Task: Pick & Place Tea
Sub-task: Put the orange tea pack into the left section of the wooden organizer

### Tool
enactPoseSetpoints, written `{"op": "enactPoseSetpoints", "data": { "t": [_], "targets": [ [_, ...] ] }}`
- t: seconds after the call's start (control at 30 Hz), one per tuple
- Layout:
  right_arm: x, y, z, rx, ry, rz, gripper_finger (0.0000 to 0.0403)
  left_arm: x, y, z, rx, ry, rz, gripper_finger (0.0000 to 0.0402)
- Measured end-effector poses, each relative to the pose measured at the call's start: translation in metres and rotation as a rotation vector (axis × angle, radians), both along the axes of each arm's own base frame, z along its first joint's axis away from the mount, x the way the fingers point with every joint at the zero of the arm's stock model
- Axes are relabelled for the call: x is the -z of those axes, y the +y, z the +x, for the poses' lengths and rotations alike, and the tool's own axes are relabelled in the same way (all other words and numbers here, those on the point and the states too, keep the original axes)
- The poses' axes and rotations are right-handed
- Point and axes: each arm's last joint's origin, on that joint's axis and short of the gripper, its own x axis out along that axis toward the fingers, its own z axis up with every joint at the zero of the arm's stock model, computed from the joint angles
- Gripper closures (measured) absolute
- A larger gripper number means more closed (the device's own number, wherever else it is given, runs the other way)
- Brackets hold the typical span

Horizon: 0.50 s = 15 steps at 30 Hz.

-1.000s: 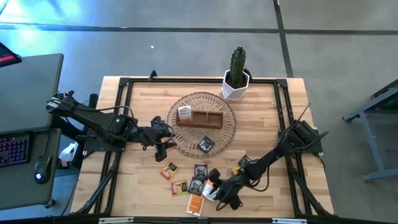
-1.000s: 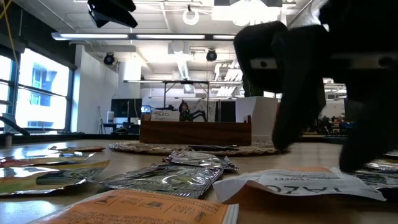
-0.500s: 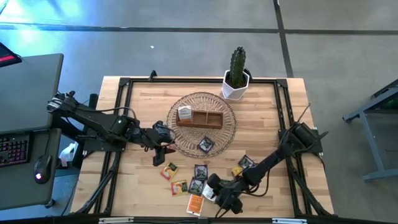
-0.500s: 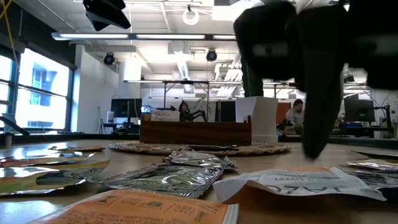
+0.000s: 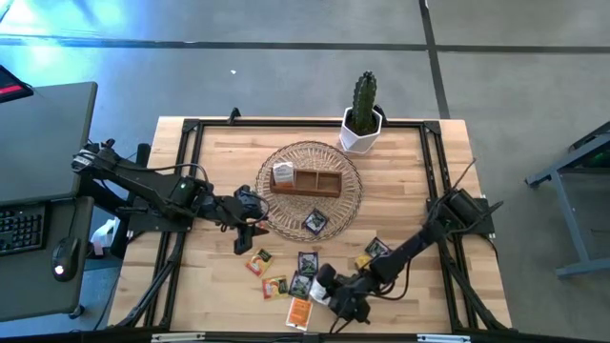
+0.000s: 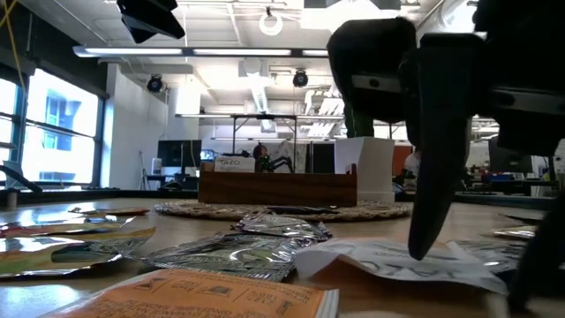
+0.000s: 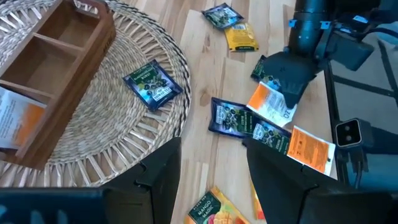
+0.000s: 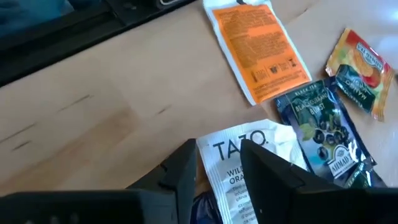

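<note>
Right gripper [image 5: 329, 297]: lowered at the 6 o'clock edge of the table [image 5: 400, 171]; its fingers [image 8: 186, 171] are set astride a white and orange packet [image 8: 239, 165], one on each side, the gap narrow. Whether the packet is pinched cannot be told.
White and orange packet: seen lying on the wood, its near edge curled up in the low view [image 6: 388, 261].
Left gripper [image 5: 250, 229]: held over the 8 o'clock rim of the wicker mat [image 5: 353, 205], fingers partly open, nothing between them.
Other tea packets: an orange one [image 8: 255, 43] flat beside the white one; a dark blue one [image 8: 320, 124] and a red and yellow one [image 8: 357, 68] close by; a dark packet [image 7: 152, 84] resting on the mat at 5 o'clock of the wooden box [image 5: 310, 181].
Wooden box: placed at the mat's middle, a white packet [image 5: 282, 174] standing in its 9 o'clock compartment.
Cactus pot [image 5: 362, 129]: found at 1 o'clock on the table.
</note>
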Motion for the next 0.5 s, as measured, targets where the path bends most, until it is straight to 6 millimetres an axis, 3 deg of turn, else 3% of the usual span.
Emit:
{"op": "enactPoseSetpoints", "data": {
  "t": [0.27,0.37,0.5],
  "targets": [
    [0.000,-0.023,0.015,0.090,0.046,0.104,0.0393,0.000,0.000,0.000,0.000,-0.001,0.000,0.0220],
    [-0.007,-0.032,0.018,0.126,0.028,0.100,0.0390,0.000,0.000,0.000,-0.003,-0.001,-0.004,0.0220],
    [-0.036,-0.044,0.024,0.166,-0.057,0.140,0.0399,0.000,-0.001,0.000,0.011,0.003,-0.016,0.0220]
  ]
}}
